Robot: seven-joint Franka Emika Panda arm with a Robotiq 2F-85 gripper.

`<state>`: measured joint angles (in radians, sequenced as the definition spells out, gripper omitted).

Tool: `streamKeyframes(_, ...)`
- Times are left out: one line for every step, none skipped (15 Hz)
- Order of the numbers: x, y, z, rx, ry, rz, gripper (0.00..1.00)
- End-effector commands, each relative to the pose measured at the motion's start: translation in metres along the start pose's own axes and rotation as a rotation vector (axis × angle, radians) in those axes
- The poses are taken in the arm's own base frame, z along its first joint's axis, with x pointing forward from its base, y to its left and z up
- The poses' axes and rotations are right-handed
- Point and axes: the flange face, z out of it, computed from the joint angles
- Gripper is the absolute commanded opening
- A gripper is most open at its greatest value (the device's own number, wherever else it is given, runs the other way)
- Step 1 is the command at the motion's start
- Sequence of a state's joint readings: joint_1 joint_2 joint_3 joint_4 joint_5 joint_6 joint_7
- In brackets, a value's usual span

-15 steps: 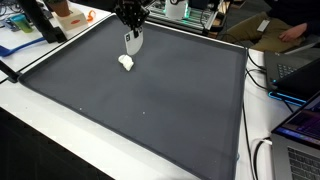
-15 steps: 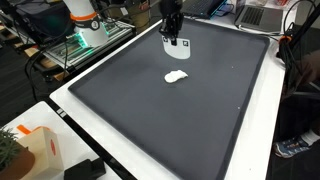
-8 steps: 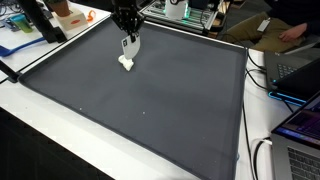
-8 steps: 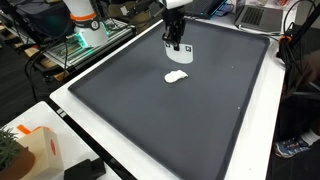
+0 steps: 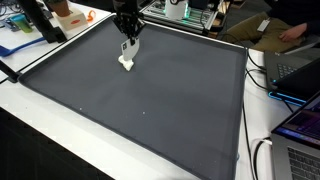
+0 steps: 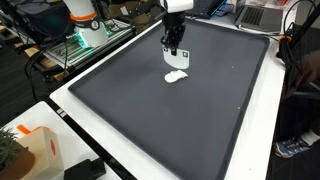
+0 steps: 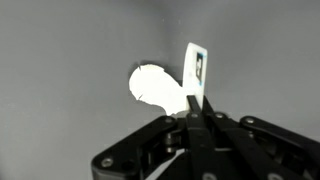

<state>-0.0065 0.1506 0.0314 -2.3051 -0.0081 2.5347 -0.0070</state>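
Your gripper (image 7: pixel 196 112) has its 2 fingers pinched narrow on a thin white card (image 7: pixel 195 68) with a dark stripe, and the card sticks out past the fingertips. Just beyond the tips, slightly to one side, a white lump (image 7: pixel 156 87) lies on the dark grey mat (image 7: pixel 60 50). In both exterior views the fingers hang near the lump; whether the card touches it, you cannot tell.

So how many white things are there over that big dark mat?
2. A white rounded lump lies on the dark grey mat. A small white flat card with a dark mark stands clamped in the pincer, close by the lump. None seems hidden.
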Motion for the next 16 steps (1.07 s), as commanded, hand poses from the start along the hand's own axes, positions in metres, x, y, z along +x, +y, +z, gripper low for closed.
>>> streamKeyframes(0.008,0.0,0.015,-0.026,0.0,0.026,0.01)
streamKeyframes(0.01,0.001,0.018,-0.037,0.005,0.033,0.01)
streamKeyframes(0.012,0.001,0.021,-0.042,0.005,0.034,0.01)
streamKeyframes(0.014,0.001,0.025,-0.053,0.004,0.033,0.01)
streamKeyframes(0.015,0.001,0.03,-0.061,-0.01,0.034,0.01)
streamKeyframes(0.016,-0.001,0.035,-0.063,-0.032,0.03,0.01)
streamKeyframes(0.016,-0.003,0.041,-0.073,-0.065,0.029,0.01)
streamKeyframes(0.016,-0.005,0.044,-0.072,-0.089,0.022,0.01)
streamKeyframes(0.016,-0.008,0.047,-0.07,-0.11,0.014,0.01)
streamKeyframes(0.017,-0.011,0.051,-0.074,-0.136,0.009,0.01)
streamKeyframes(0.016,-0.012,0.057,-0.1,-0.169,0.007,0.01)
streamKeyframes(0.018,-0.012,0.06,-0.111,-0.185,0.003,0.01)
streamKeyframes(0.019,-0.013,0.063,-0.136,-0.203,0.005,0.01)
streamKeyframes(0.02,-0.012,0.067,-0.166,-0.221,0.011,0.01)
streamKeyframes(0.021,-0.012,0.071,-0.19,-0.237,0.02,0.01)
streamKeyframes(0.021,-0.012,0.074,-0.203,-0.25,0.027,0.01)
